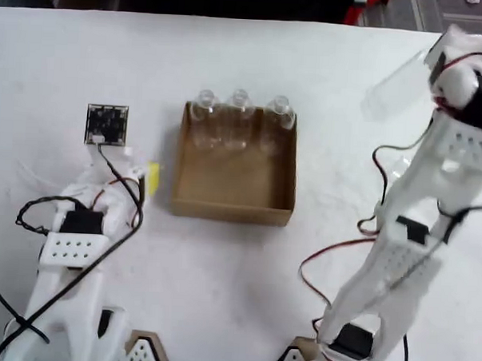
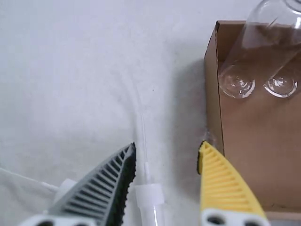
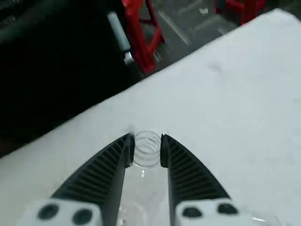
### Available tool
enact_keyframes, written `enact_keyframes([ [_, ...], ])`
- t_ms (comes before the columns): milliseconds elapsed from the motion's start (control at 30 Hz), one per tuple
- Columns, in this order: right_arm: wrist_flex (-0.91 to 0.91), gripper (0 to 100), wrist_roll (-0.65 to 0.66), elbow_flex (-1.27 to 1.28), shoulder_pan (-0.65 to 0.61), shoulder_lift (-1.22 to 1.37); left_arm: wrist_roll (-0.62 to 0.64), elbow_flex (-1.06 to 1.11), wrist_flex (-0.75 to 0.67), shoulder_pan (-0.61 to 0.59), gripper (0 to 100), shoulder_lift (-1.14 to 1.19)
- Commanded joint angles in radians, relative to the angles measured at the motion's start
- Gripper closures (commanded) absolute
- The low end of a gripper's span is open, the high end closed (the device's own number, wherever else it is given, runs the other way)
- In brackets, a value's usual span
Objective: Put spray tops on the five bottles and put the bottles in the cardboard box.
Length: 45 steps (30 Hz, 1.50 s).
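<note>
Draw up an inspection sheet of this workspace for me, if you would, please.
Surface: white table, flat.
Job's things: cardboard box mid-table; three clear bottles standing along its far wall, no tops seen on them; fourth bottle held aloft, threaded neck bare; spray top lying on the table beside the box.
Clutter: white part half hidden behind a left finger, unidentified.
Grippers: left gripper open, straddling the spray top; right gripper shut on the fourth bottle's neck.
Cables: black cable over the left arm; red wires looping beside the right arm.
Surroundings: red frame on dark floor beyond the table edge.
</note>
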Motion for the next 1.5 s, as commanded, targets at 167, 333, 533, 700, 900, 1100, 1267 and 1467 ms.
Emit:
enact_keyframes([
  [167,0.031,98.2,0.147,0.038,-0.159,-0.55,-0.012,-0.008,-0.034,0.002,80,-0.005],
  [333,0.028,98.2,0.152,0.4,-0.303,-0.837,-0.012,-0.008,-0.031,0.002,80,-0.004],
  [533,-0.033,98.2,0.152,0.873,-0.561,-1.13,-0.012,-0.008,-0.028,0.005,80,-0.001],
  [700,-0.232,98.2,0.152,1.297,-0.665,-1.277,-0.012,-0.008,-0.031,0.001,80,-0.002],
  [900,-0.656,98.2,0.15,1.858,-0.714,-1.468,-0.012,-0.008,-0.032,-0.012,80,-0.005],
  [1100,-1.141,98.2,0.333,2.391,-0.857,-1.641,-0.012,-0.008,-0.068,-0.056,80,-0.004],
  [1267,-1.466,98.2,0.459,2.631,-0.888,-1.604,-0.011,-0.008,-0.077,-0.059,80,-0.001],
  [1467,-1.748,98.2,0.457,2.739,-0.883,-1.443,-0.011,-0.008,-0.077,-0.061,80,-0.002],
])
